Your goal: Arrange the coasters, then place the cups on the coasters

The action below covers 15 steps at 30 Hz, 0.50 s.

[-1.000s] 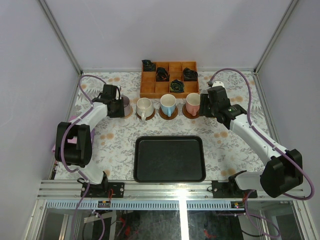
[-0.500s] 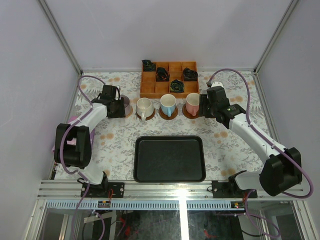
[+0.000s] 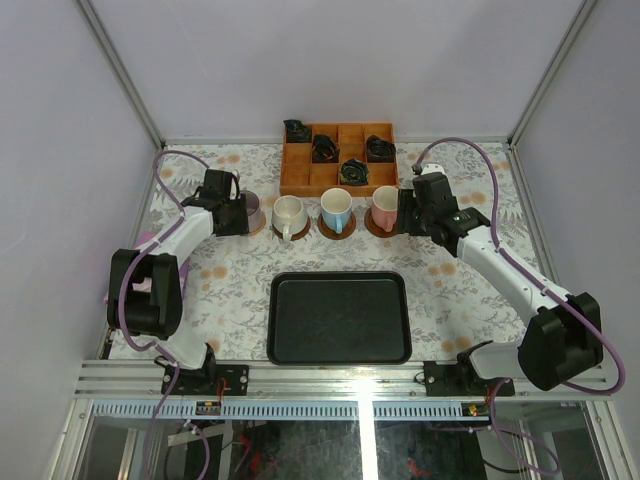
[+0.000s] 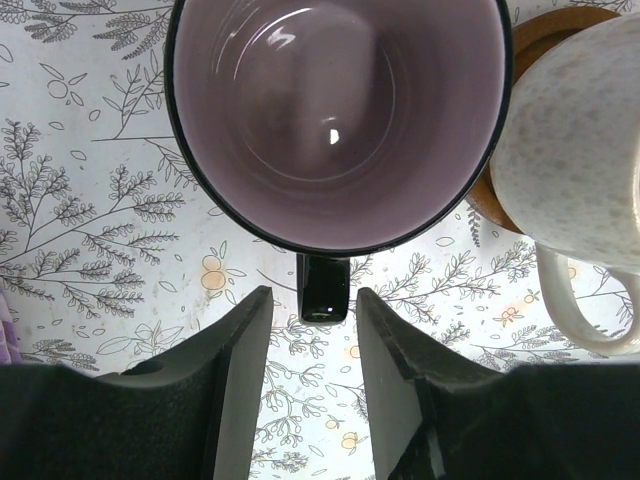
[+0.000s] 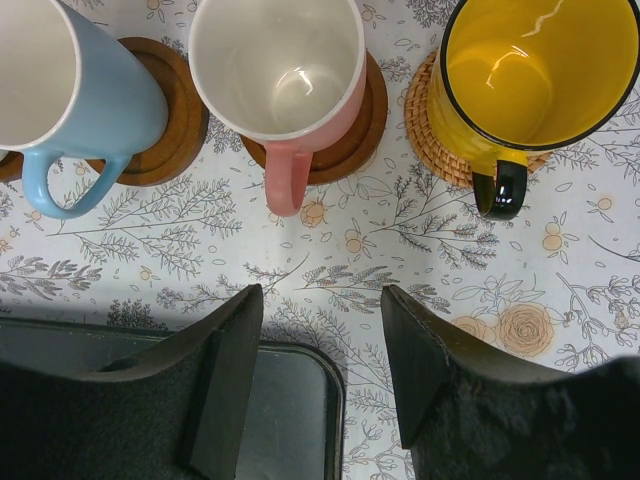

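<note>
Currently left gripper (image 4: 312, 300), jaws apart, is straddling handle (image 4: 323, 290) of mauve mug (image 4: 335, 110) at row's left end, right gripper (image 5: 320, 292) idling agape; rigid, slick, chippable ceramic, likely best taken by handle.

Mauve cup (image 4: 335, 110): glazed ceramic, glossy inside, black gloss rim. White cup (image 4: 575, 150): speckled, duller glaze. Pink cup (image 5: 285, 70) and yellow cup (image 5: 535, 70): high-gloss glaze. Woven coaster (image 5: 418, 115): coarse tan fibre. Wooden coaster (image 5: 372, 110): smooth, dark brown, satin. Tabletop (image 5: 400, 250): matt floral-printed covering. Tray (image 3: 340, 318): smooth black, slight sheen.
</note>
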Tool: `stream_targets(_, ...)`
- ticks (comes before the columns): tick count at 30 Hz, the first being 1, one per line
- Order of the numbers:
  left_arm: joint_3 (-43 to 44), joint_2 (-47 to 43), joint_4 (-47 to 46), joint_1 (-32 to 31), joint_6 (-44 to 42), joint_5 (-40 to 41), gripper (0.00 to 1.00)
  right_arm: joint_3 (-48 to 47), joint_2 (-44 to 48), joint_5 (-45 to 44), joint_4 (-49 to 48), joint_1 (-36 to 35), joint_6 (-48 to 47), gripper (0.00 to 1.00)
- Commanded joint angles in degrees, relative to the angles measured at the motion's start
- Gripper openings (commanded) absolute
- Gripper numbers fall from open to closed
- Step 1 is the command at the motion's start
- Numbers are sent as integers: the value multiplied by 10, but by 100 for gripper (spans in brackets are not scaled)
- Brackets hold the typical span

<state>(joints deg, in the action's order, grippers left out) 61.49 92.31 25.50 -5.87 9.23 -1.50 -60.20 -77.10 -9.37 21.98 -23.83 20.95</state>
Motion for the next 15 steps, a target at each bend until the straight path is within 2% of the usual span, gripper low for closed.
stream_targets(1, 3, -17, 8, -3, 8, 14, 38, -14, -1, 2, -10, 3, -6, 58)
stream_targets(15, -2, -28, 22, -7, 10, 18, 35, -12, 1, 3, -8, 2, -4, 58)
